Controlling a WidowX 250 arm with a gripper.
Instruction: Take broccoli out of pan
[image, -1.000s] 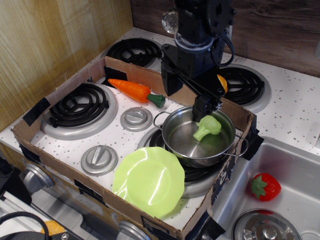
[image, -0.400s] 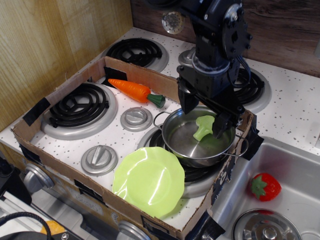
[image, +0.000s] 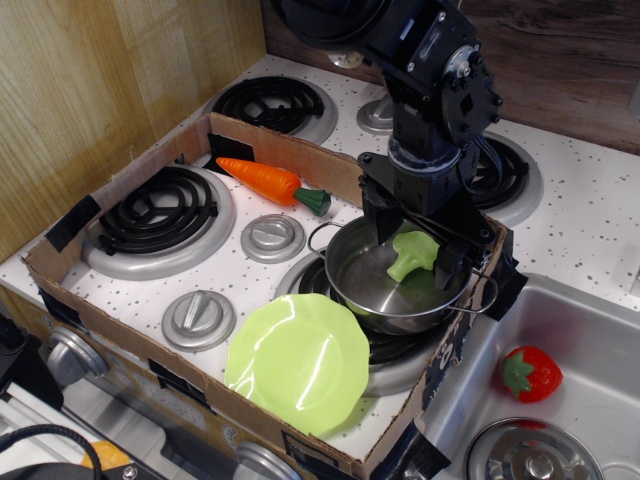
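- The broccoli (image: 412, 254) lies inside the pan (image: 400, 285), toward its far right side, bumpy head up-right and pale stalk slanting down-left onto the steel floor.
- The gripper (image: 417, 240) hangs spread over it, one dark finger left of the head and one right; the jaws straddle the toy unclenched, though contact is hard to judge from here.
- The grasp turns on closing across the head, roughly crosswise to the stalk.
- The pan is shiny, straight-walled steel with thin wire loop handles; the broccoli is matte, knobbly light-green plastic.
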